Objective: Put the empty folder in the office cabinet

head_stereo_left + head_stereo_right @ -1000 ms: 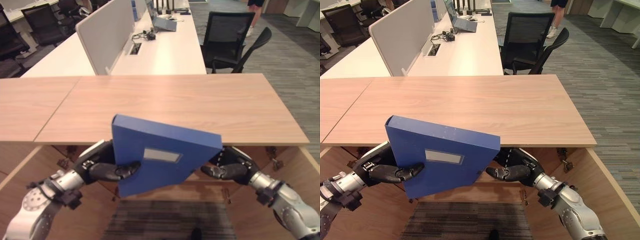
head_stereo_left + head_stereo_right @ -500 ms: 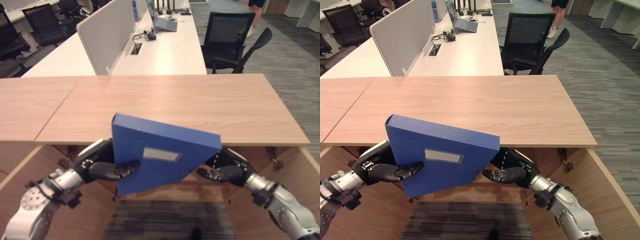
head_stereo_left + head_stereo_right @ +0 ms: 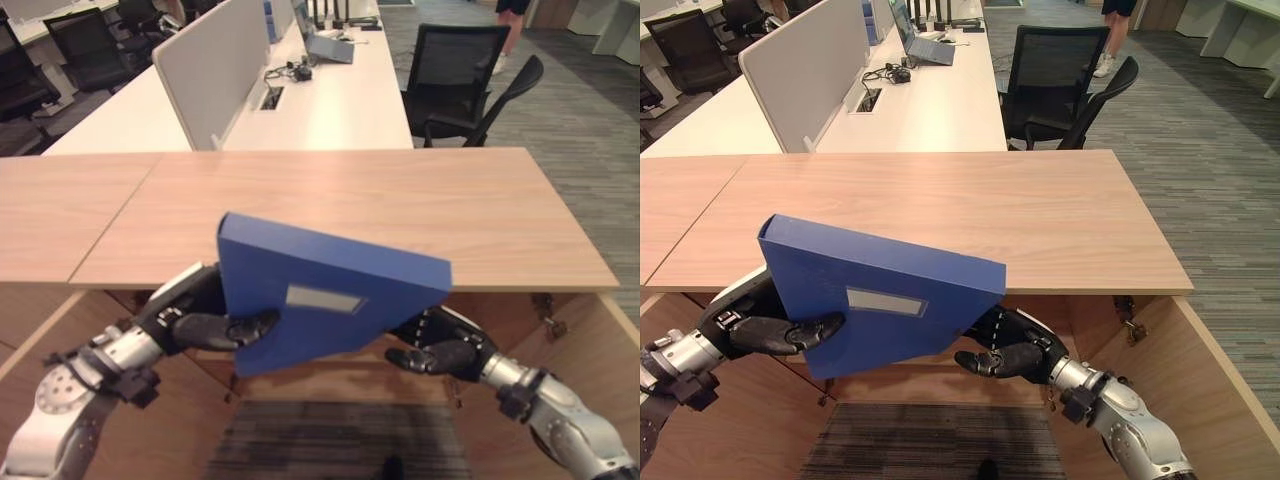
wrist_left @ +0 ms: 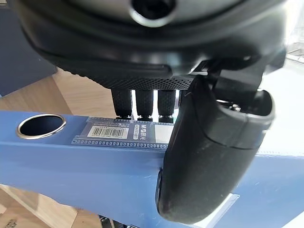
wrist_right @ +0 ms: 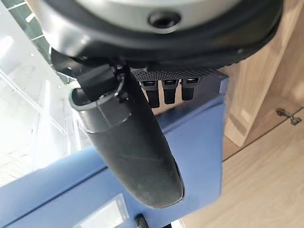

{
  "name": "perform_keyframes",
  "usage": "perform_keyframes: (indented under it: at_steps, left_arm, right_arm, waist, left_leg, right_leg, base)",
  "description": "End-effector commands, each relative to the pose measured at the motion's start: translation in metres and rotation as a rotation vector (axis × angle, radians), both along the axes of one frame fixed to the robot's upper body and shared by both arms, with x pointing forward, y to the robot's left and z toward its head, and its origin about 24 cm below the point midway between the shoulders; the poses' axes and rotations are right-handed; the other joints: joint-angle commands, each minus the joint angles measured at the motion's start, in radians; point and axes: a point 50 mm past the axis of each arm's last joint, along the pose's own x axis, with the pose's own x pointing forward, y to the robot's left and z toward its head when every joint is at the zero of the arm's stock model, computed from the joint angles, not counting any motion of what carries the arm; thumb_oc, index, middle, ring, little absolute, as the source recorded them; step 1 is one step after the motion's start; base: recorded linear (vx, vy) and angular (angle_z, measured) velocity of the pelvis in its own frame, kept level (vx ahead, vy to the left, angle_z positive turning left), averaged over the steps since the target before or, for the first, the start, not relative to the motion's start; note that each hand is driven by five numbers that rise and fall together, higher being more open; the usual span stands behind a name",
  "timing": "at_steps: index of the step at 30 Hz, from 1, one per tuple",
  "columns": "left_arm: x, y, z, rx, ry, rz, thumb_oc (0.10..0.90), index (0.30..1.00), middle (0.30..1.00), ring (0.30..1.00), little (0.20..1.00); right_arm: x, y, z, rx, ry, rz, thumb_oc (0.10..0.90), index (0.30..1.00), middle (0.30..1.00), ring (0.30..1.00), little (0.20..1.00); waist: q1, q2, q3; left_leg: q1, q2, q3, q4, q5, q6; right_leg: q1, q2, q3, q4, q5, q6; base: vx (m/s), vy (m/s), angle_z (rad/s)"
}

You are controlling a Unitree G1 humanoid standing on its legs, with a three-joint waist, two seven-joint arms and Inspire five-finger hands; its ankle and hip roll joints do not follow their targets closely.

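Note:
A blue box folder (image 3: 330,300) with a pale label is held tilted in front of the wooden cabinet, its upper edge above the cabinet top's front edge. My left hand (image 3: 195,320) is shut on its left end. In the left wrist view the thumb (image 4: 213,156) lies over the spine (image 4: 71,161) and the fingers go behind. My right hand (image 3: 440,350) is open just below the lower right corner, not gripping it. Under the top, the cabinet's opening (image 3: 340,385) is partly hidden by the folder.
Open wooden doors stand at the left (image 3: 40,330) and the right (image 3: 600,340) of the opening. Behind the cabinet are white desks with a divider screen (image 3: 205,70), a laptop (image 3: 325,45) and black chairs (image 3: 460,70). A person's legs (image 3: 1115,35) show at the far back.
The folder has risen a little and tipped further, its left end higher. My right hand has slid left and lower beneath its right corner. My left hand has lifted slightly with it.

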Motion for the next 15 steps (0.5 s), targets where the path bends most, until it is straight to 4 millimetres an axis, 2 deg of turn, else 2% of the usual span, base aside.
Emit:
perform_keyframes:
  at_steps: [1,11,15]
  left_arm:
    - [0.008,0.005,0.064,-0.067,-0.393,0.041,0.4,0.3,0.3,0.3,0.3]
    - [0.008,0.001,0.056,-0.111,-0.385,0.057,0.4,0.3,0.3,0.3,0.3]
    - [0.008,-0.001,0.053,-0.11,-0.369,0.048,0.4,0.3,0.3,0.3,0.3]
  right_arm:
    - [0.015,0.029,0.055,0.111,-0.28,0.132,0.8,0.9,0.9,0.9,0.9]
    - [0.016,0.041,0.073,0.161,-0.358,0.158,0.8,0.9,0.9,0.9,0.9]
    - [0.017,0.046,0.085,0.189,-0.419,0.169,0.8,0.9,0.9,0.9,0.9]
  waist:
    - [-0.007,-0.024,-0.059]
    - [-0.003,-0.026,-0.058]
    - [-0.003,-0.025,-0.058]
  left_leg:
    - [-0.029,0.047,-0.053,-0.007,-0.027,-0.087]
    - [-0.03,0.048,-0.053,-0.007,-0.028,-0.085]
    - [-0.029,0.048,-0.054,-0.007,-0.027,-0.084]
  right_leg:
    - [0.14,-0.044,0.006,0.017,-0.157,0.092]
    - [0.141,-0.044,0.006,0.019,-0.159,0.09]
    - [0.14,-0.043,0.007,0.019,-0.159,0.089]
  base:
    - [0.0,0.0,0.0]
    - [0.0,0.0,0.0]
    - [0.0,0.0,0.0]
